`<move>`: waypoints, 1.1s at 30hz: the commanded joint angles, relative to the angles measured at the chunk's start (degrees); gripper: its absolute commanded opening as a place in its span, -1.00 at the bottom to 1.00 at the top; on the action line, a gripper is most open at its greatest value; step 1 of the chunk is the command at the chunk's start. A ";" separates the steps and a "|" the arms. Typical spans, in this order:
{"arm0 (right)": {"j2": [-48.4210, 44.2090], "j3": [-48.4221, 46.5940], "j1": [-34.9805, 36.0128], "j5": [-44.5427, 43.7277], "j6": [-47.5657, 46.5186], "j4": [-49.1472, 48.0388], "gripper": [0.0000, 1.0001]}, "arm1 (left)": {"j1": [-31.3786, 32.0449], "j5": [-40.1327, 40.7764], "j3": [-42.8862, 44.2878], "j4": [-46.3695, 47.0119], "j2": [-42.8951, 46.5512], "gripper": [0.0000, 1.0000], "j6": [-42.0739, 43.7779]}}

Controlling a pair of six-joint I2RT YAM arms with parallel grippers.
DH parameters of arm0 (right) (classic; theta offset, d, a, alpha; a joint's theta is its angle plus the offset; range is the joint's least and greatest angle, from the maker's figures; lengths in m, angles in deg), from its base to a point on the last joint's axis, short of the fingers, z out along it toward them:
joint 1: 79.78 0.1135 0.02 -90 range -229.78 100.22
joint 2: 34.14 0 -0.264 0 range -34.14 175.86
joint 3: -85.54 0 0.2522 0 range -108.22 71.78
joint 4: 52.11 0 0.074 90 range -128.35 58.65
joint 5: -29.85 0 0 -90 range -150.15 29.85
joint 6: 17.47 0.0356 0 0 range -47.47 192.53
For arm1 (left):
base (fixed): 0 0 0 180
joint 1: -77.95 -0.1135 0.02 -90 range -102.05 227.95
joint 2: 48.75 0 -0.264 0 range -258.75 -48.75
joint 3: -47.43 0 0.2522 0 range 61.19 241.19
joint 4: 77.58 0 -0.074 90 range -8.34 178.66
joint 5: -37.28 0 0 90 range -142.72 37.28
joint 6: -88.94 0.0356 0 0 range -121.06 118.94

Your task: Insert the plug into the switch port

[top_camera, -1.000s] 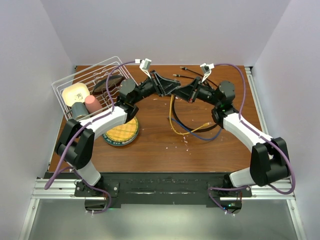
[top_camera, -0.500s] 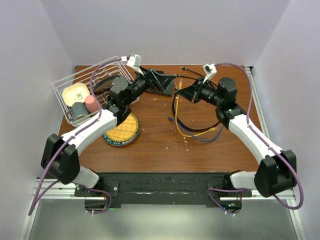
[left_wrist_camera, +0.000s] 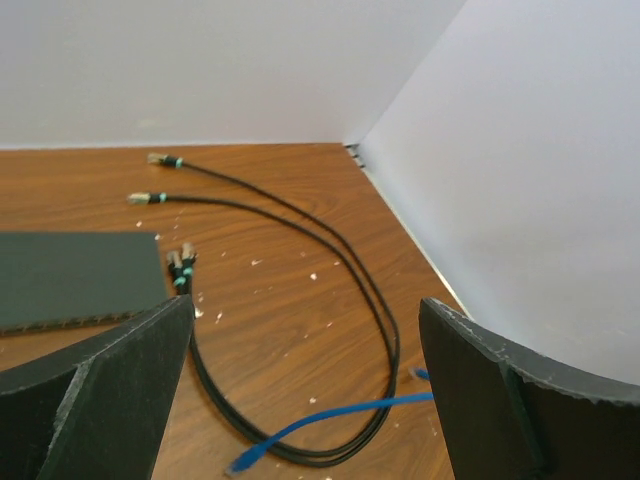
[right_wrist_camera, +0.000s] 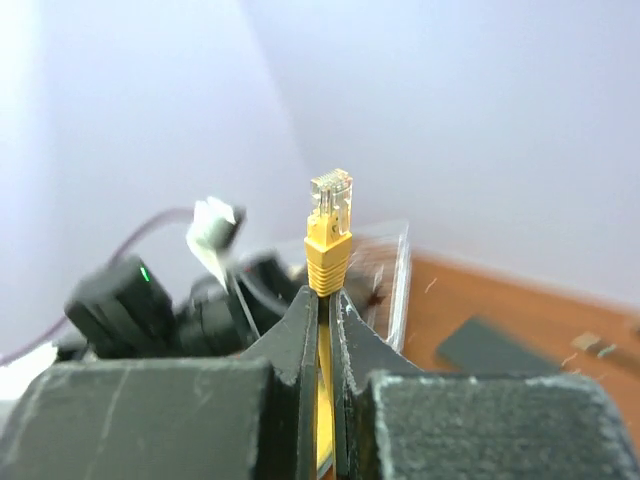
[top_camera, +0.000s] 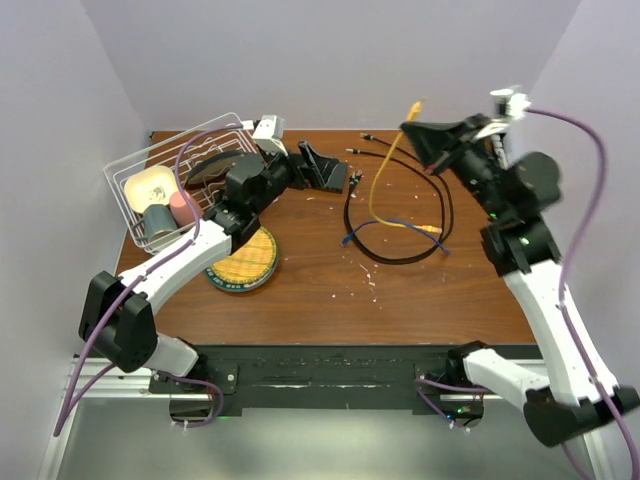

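Observation:
The yellow plug [right_wrist_camera: 329, 215] sticks up out of my right gripper [right_wrist_camera: 325, 295], which is shut on the yellow cable just behind it. From above, that gripper [top_camera: 409, 128] hangs high over the back right of the table, the plug [top_camera: 414, 104] pointing up and the cable drooping to the wood. The flat black switch box [top_camera: 338, 178] lies at the back centre, its near corner [left_wrist_camera: 75, 275] showing in the left wrist view. The switch port is hidden. My left gripper [top_camera: 312, 165] sits beside the box, jaws wide open [left_wrist_camera: 305, 390] and empty.
Two black cables [left_wrist_camera: 370, 300] loop over the wood with a blue cable [left_wrist_camera: 330, 420] lying across them. A wire rack [top_camera: 140, 165] at back left holds a bowl and cups. A round yellow disc [top_camera: 245, 262] lies under the left forearm. Walls close in on three sides.
My left gripper opened and pulled back left, away from the right gripper. The right arm swung up and to the right, lifting the yellow plug off toward the back right.

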 commanded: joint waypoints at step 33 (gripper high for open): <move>20.76 -42.99 -0.29 -19.01 -18.61 21.31 -1.00 | -2.69 8.63 13.24 -21.59 -11.86 1.00 12.65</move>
